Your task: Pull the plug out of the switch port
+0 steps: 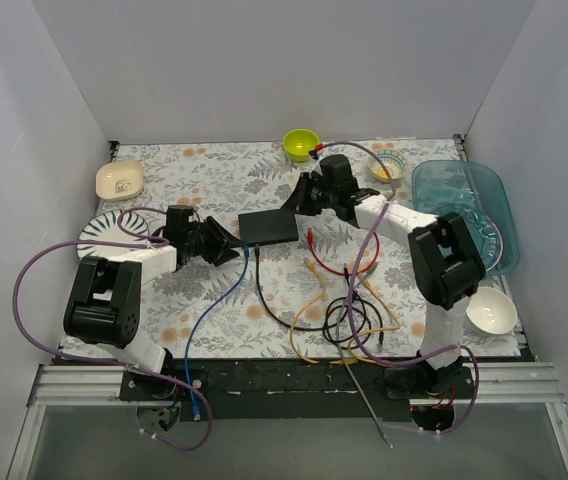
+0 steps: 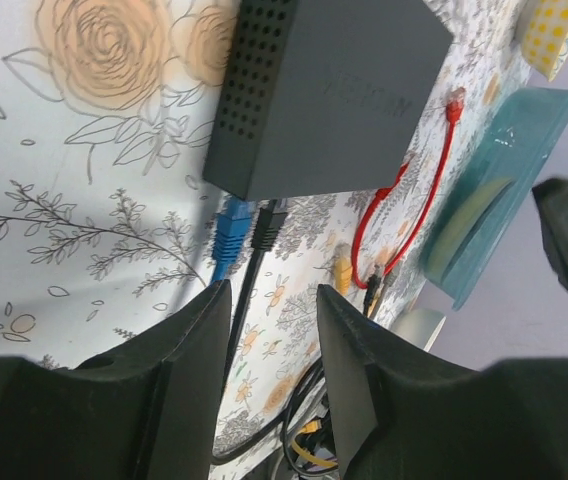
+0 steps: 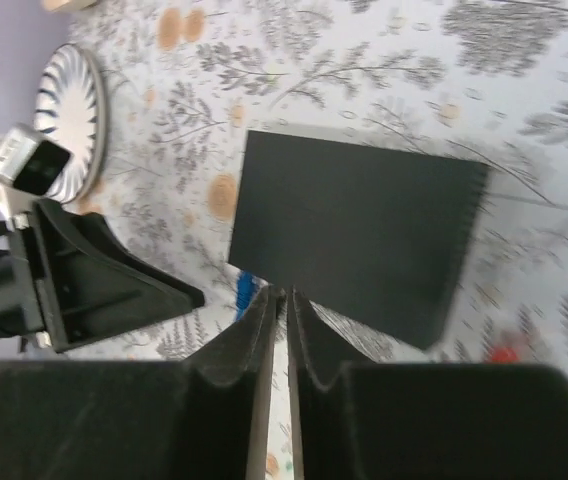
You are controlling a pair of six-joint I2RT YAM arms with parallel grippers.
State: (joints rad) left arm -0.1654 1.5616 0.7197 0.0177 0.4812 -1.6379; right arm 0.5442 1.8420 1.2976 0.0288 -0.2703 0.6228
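Step in hand, as we read it: the approach to the plug, before any grasp. The switch (image 1: 269, 227), a flat black box with a vented side, sits mid-surface (image 1: 214, 180). Two leads enter its near face side by side: a blue plug (image 2: 232, 228) and a black plug (image 2: 268, 225), both seated in their ports. We cannot tell which of the two is meant.

The left hand (image 2: 274, 295) hovers just short of that face with its fingers apart. The plugs lie ahead of the gap, and nothing is clamped. The right hand (image 3: 286, 300) hangs above the far edge of the switch, fingers together to a thin slit, with nothing visible between them.

The next move calls, in our judgement, for the left hand to ease forward until one plug body sits between the fingers. It would then close and draw straight back along the port axis. The plugs are touching or nearly so, so the wrong one could get caught. The switch looks light and may slide along with the pull, so the right hand pressing down on it would help.

The blue plug looks small, with its cable (image 1: 214, 310) trailing towards the near edge. A loose red cable (image 2: 434, 170) lies beside the switch, unplugged.
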